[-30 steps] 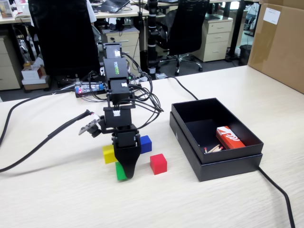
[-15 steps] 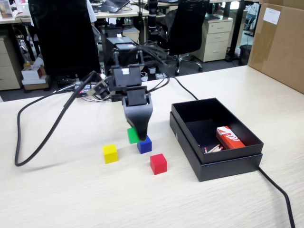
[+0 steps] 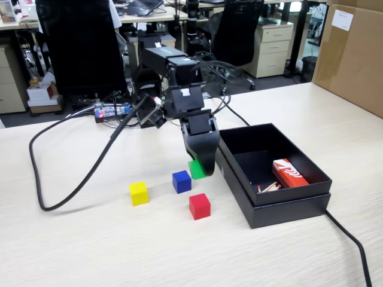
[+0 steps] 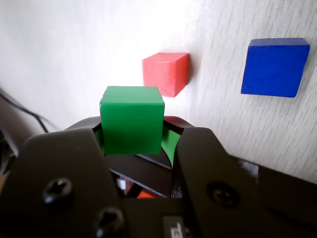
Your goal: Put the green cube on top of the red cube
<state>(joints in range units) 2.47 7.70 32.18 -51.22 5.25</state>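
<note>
Gripper [image 4: 133, 144] clamped tight on the green cube [image 4: 132, 120], carrying it clear above the table [image 3: 90, 245]! In the wrist view the red cube [image 4: 166, 72] sits on the wood at one o'clock from it, blue cube [image 4: 275, 66] at two o'clock. In the fixed view, the yellow cube [image 3: 138, 193] lies at nine o'clock of the red, black box [image 3: 287, 200] at three.

From my seat, the gripper [image 3: 202, 169] with the green cube [image 3: 196, 170] hangs clear of the table, just beside the black box [image 3: 299, 190] wall on its right in the fixed view. The red cube [image 3: 199, 205] has open air above it. The blue cube [image 3: 181, 181] sits near, the yellow cube [image 3: 138, 193] well apart.
</note>
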